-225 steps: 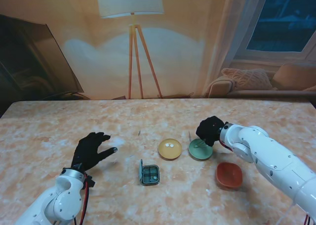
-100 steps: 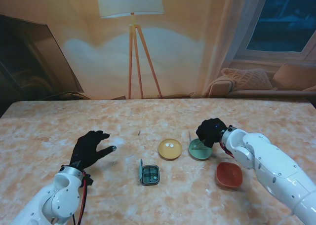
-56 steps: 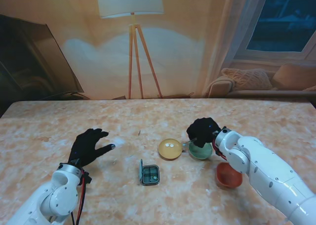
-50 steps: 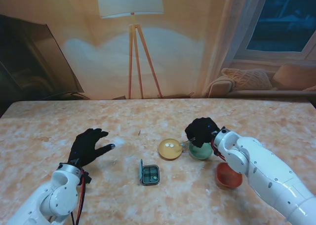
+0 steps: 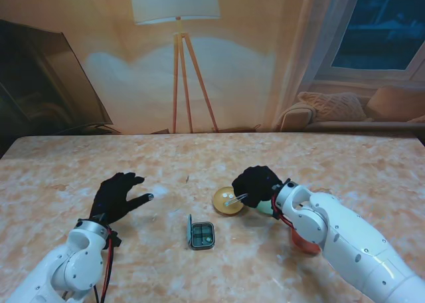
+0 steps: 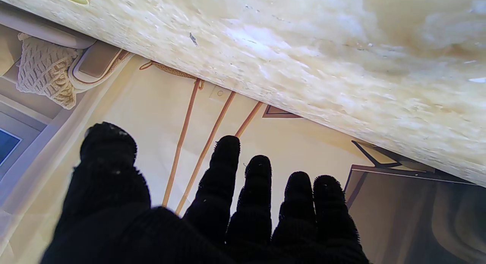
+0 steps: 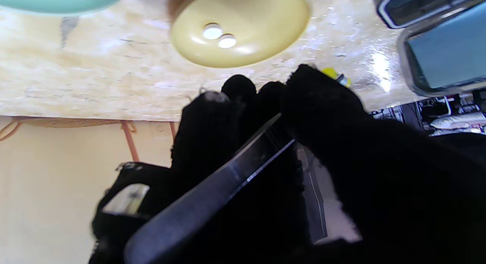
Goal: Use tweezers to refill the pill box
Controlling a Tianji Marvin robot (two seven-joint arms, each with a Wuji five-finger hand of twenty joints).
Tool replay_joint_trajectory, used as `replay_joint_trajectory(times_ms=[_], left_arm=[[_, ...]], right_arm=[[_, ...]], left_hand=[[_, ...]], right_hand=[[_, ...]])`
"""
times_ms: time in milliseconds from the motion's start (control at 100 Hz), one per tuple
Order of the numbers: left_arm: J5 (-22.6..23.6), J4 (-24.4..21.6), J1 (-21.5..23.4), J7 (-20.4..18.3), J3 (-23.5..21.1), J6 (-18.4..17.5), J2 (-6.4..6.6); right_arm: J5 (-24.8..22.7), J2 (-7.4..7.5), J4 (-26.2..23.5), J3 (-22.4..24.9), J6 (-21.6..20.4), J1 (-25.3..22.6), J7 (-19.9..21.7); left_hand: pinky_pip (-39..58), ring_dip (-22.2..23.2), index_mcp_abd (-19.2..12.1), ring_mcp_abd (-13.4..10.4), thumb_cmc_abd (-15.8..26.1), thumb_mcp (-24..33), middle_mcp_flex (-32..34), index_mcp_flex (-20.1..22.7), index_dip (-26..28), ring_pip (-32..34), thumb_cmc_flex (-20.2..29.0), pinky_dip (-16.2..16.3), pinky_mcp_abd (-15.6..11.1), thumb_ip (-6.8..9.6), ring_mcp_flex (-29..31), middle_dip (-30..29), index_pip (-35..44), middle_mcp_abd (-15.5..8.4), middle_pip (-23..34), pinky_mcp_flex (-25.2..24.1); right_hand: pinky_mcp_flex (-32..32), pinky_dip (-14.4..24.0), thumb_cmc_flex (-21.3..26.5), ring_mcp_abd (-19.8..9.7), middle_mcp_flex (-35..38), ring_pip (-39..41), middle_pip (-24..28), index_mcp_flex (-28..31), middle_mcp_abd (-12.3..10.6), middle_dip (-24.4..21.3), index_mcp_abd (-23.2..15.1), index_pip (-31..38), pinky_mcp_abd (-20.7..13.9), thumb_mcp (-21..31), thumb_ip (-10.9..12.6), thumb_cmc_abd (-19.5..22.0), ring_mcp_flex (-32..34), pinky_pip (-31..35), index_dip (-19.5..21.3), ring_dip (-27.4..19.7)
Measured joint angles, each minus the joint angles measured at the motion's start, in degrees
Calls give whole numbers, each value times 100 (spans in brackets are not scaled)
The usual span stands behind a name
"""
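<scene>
My right hand (image 5: pixel 255 182) is shut on metal tweezers (image 5: pixel 235 199), whose tips hang over the yellow dish (image 5: pixel 223 205). The right wrist view shows the tweezers (image 7: pixel 212 195) pinched between black fingers, with the yellow dish (image 7: pixel 262 24) and its two white pills (image 7: pixel 219 36) beyond. The small open pill box (image 5: pixel 201 235) sits nearer to me, left of that hand; its edge (image 7: pixel 433 62) shows in the right wrist view. My left hand (image 5: pixel 118 197) hovers open far to the left, fingers (image 6: pixel 228 180) spread, holding nothing.
A green dish (image 5: pixel 266 207) is mostly hidden behind my right wrist. An orange dish (image 5: pixel 305 242) lies partly under my right forearm. The marble table (image 5: pixel 199 163) ends at a far edge, with a floor lamp and a sofa beyond it.
My right hand has carried the tweezers leftward from the green dish to over the yellow dish. The left hand has hardly moved.
</scene>
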Motion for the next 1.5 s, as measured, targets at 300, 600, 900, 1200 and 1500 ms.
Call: replay_joint_trajectory(times_ms=[300, 600, 900, 1200, 1500], left_arm=[[37, -135, 86, -97, -95, 34, 14], [38, -233, 159, -133, -150, 78, 25], [104, -276, 206, -130, -191, 76, 28], [105, -315, 248, -145, -210, 81, 36], [105, -369, 300, -142, -236, 96, 36]], right_arm=[[234, -64, -32, -220, -240, -94, -3], [335, -50, -99, -316, -434, -208, 213], [496, -73, 56, -601, -421, -200, 110], [596, -166, 320, -887, -298, -67, -106], [662, -159, 285, -906, -298, -4, 215]], left_hand=[[0, 0, 0, 0, 0, 0, 0, 0, 0, -6, 0, 0, 0, 0, 1, -9, 0, 0, 0, 0], [0, -3, 0, 0, 0, 0, 0, 0, 0, -69, 0, 0, 0, 0, 2, -12, 0, 0, -57, 0], [0, -4, -1, 0, 0, 0, 0, 0, 0, -70, 0, 0, 0, 0, 2, -12, 0, 0, -58, 0], [0, -4, -1, 0, 0, 0, 0, 0, 0, -70, 0, 0, 0, 0, 2, -13, 0, 0, -59, 0], [0, -5, -1, 0, 0, 0, 0, 0, 0, -70, 0, 0, 0, 0, 14, -14, 0, 0, -59, 0]], right_hand=[[1, 1, 0, 0, 1, 0, 0, 0, 0, 0, 5, 0, 1, 0, 1, 0, 0, 2, 0, 0], [1, -10, 1, 1, 1, -12, -3, 0, 0, 0, 13, 0, 2, 0, 1, 7, 1, 5, 0, 0], [1, -13, 2, 3, 1, -46, -12, -2, 0, 0, 23, 0, 3, 0, 1, 16, 1, 5, 0, 0], [-54, -21, 4, 21, -16, -165, -78, -35, 5, 0, 69, 0, 9, -8, 1, 114, -38, 6, 0, 0], [-570, -65, 82, 131, -478, -380, -383, -310, 186, -12, 146, -71, 36, -10, 1, 324, -549, -152, 0, -206]])
